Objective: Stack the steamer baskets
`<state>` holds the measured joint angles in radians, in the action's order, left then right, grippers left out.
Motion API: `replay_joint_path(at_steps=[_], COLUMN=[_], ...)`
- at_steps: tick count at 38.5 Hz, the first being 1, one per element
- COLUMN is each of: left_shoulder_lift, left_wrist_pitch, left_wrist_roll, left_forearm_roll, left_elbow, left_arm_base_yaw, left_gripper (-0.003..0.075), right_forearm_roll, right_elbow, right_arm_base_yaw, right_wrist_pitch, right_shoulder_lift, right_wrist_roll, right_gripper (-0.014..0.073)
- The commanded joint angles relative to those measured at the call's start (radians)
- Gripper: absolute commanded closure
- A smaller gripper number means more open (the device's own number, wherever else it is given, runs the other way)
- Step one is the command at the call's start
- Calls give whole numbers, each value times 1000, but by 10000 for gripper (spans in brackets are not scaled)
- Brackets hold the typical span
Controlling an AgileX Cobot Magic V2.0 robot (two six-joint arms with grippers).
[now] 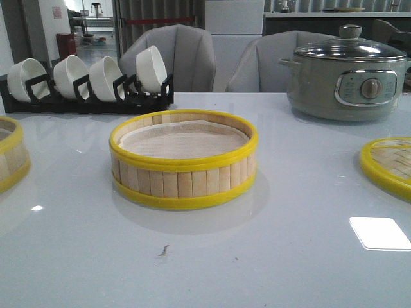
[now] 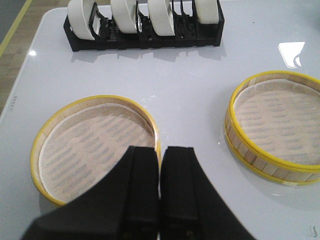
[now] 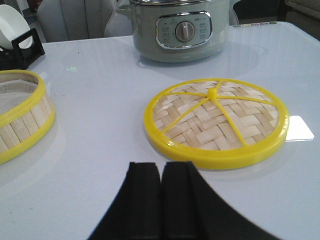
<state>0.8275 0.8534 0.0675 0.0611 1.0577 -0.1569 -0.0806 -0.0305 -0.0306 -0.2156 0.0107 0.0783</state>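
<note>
2 steamer baskets are placed on the white table [image 1: 289, 256]. The centre basket [image 1: 183, 159] is seen mid-table; the left basket [image 2: 95, 145] lies at the left edge, just beyond the left gripper [image 2: 161, 200]. Both the left gripper and the right gripper [image 3: 161, 200] are shown with jaws pressed together, holding nothing. The woven lid [image 3: 216, 120] is positioned near the right gripper. Each basket is judged light and stiff, with smooth, possibly slippery plastic rims; a grasp across the slatted wall, 1 finger inside, is advised.
</note>
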Motion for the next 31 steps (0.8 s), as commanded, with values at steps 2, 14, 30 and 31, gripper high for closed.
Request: replay_joint_path(at_steps=[2, 14, 30, 31], left_shoulder_lift=[-4, -4, -4, -4], left_wrist_pitch=[-84, -139, -144, -144], left_wrist_roll=[4, 4, 4, 4], left_forearm_roll=[5, 3, 3, 3], left_elbow=[24, 24, 23, 23], left_arm_base_yaw=[-5, -5, -5, -5], left_gripper=[624, 624, 624, 624], right_forearm_roll=[14, 14, 4, -20], right_elbow=[15, 15, 15, 15], right_arm_base_yaw=[-5, -5, -4, -4], right_wrist_pitch=[94, 94, 202, 251], right_shoulder_lift=[21, 21, 21, 21], right_wrist_roll=[-3, -3, 7, 38], right_gripper=[521, 521, 521, 521])
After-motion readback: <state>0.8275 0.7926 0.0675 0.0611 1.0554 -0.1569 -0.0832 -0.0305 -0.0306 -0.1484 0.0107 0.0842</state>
